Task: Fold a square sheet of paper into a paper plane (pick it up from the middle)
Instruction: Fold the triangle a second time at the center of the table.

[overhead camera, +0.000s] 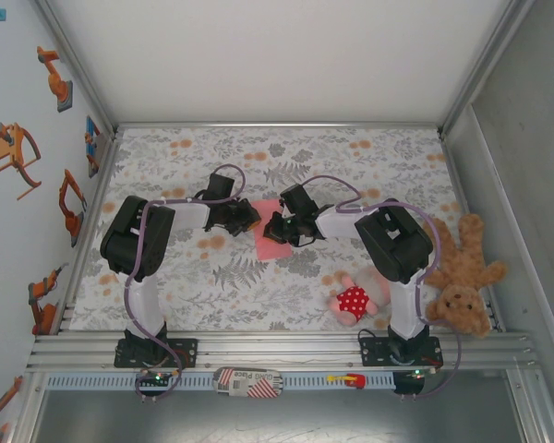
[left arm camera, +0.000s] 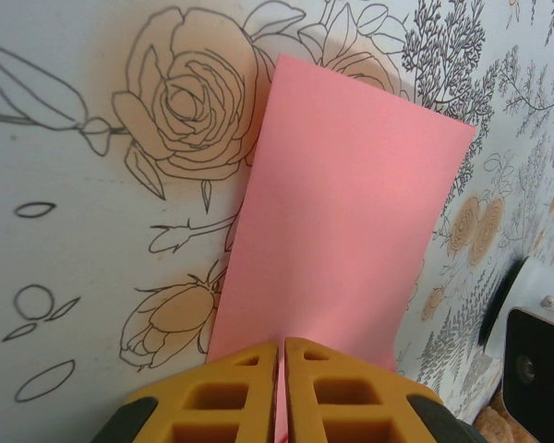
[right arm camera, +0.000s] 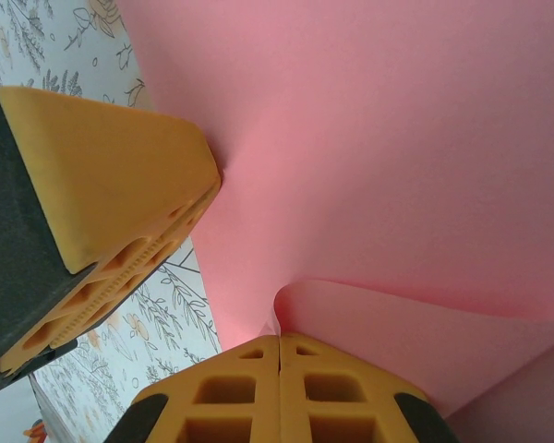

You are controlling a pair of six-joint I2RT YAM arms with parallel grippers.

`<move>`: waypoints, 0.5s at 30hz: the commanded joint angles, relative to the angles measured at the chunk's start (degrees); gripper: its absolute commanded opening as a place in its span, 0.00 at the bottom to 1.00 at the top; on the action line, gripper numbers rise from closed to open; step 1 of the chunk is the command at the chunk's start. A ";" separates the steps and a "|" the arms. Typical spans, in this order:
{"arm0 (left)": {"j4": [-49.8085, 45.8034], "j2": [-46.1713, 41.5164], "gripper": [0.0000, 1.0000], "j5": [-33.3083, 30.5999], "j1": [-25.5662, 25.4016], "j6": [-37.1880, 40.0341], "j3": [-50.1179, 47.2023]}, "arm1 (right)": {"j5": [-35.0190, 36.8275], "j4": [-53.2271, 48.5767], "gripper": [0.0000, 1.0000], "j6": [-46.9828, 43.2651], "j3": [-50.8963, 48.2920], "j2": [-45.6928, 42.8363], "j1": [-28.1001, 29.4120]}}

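The salmon-pink sheet of paper (overhead camera: pixel 270 238) lies mid-table on the floral cloth, under both grippers. In the left wrist view the paper (left arm camera: pixel 346 221) looks like a long oblong running away from me. My left gripper (left arm camera: pixel 283 347) is shut on its near edge. My right gripper (right arm camera: pixel 280 343) is shut on the paper near the same edge, where a flap of the paper (right arm camera: pixel 415 337) curls up over the rest. The left gripper's yellow finger (right arm camera: pixel 120 175) shows close by in the right wrist view. From above, the left gripper (overhead camera: pixel 247 220) and right gripper (overhead camera: pixel 279 227) nearly meet. The paper plane is out of view.
A pink plush doll in a red dotted dress (overhead camera: pixel 354 300) lies near the right arm's base. A brown teddy bear (overhead camera: pixel 462 277) sprawls at the right edge. White walls close in the table at the back and on both sides.
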 commanded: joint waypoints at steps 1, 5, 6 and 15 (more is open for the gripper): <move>-4.94 1.65 0.13 -1.36 -0.43 0.79 -0.33 | 2.49 -1.76 0.00 0.71 0.68 -0.33 0.30; -4.98 1.70 0.13 -1.34 -0.44 0.74 -0.28 | 2.73 -1.84 0.00 0.67 0.33 -0.42 0.24; -4.94 1.70 0.13 -1.34 -0.44 0.72 -0.30 | 2.75 -1.82 0.00 0.73 0.29 -0.46 0.31; -5.37 1.72 0.12 -1.60 -0.44 0.87 -0.17 | 3.54 -2.71 0.00 0.39 -0.16 -1.28 0.33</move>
